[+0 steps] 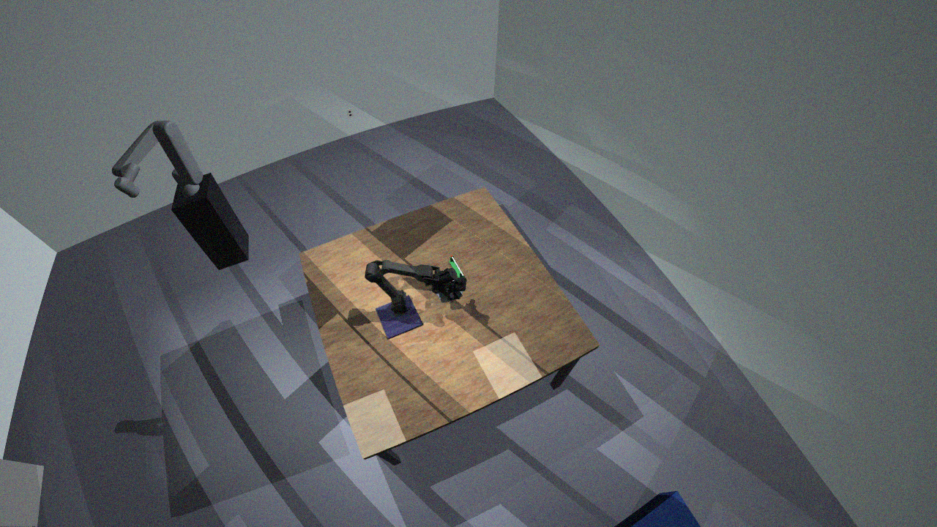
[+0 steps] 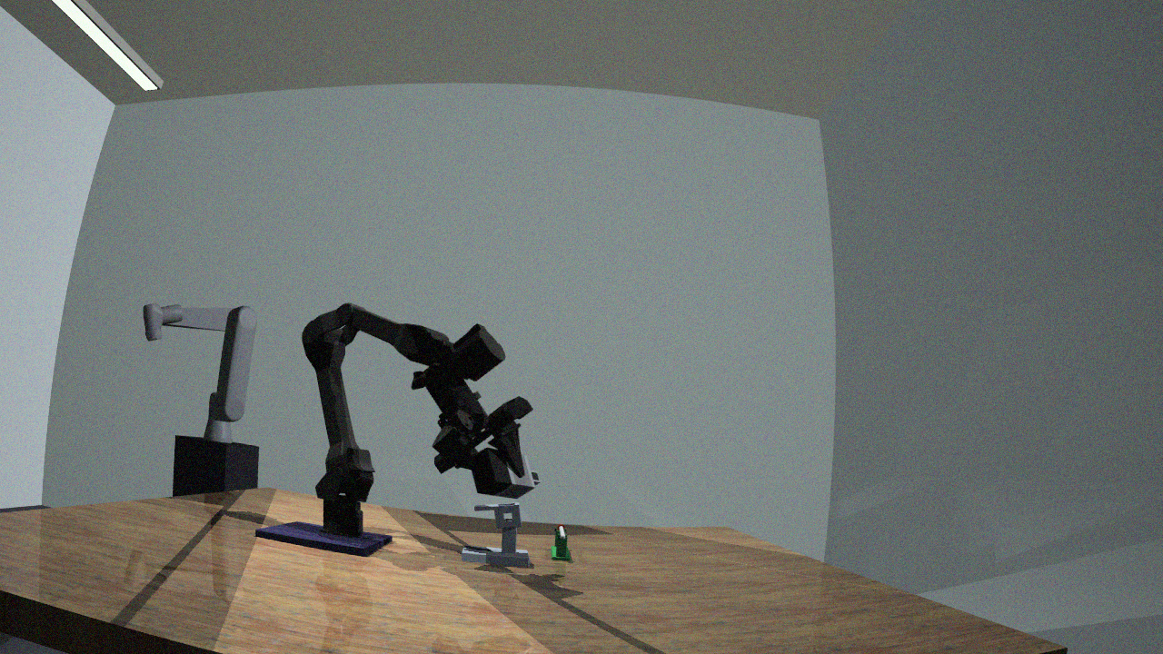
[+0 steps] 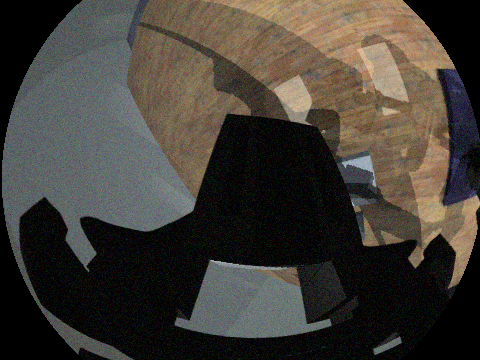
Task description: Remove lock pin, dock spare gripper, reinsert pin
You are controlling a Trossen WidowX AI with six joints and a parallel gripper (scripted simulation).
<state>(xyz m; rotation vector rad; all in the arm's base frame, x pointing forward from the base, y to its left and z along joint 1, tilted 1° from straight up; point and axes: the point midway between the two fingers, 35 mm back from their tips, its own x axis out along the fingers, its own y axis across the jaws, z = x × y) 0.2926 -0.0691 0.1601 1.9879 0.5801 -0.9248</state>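
Note:
My gripper point(image 2: 507, 470) is shut on the spare gripper point(image 2: 523, 474), a block with a light grey face, and holds it tilted just above the mount, with a small gap. The blue-grey mount point(image 2: 509, 539) point(image 3: 359, 170) stands upright on the table. Its square socket point(image 2: 497, 518) has an opening, and a bar sticks out to the left at its top. The arm mostly hides the mount in the top view. A green piece point(image 2: 561, 546) point(image 1: 456, 268) with white and red on top stands beyond the mount. I cannot tell whether the lock pin is there. Dark shapes hide the grip in the wrist view.
The arm's purple base plate point(image 1: 400, 320) point(image 2: 323, 538) point(image 3: 457, 140) lies on the wooden table point(image 1: 419, 373) point(image 2: 406, 618). A grey arm point(image 1: 176, 150) point(image 2: 235, 358) on a black block point(image 1: 212, 225) point(image 2: 215, 467) stands beyond the table. A blue box point(image 1: 668, 514) is at the bottom edge of the top view.

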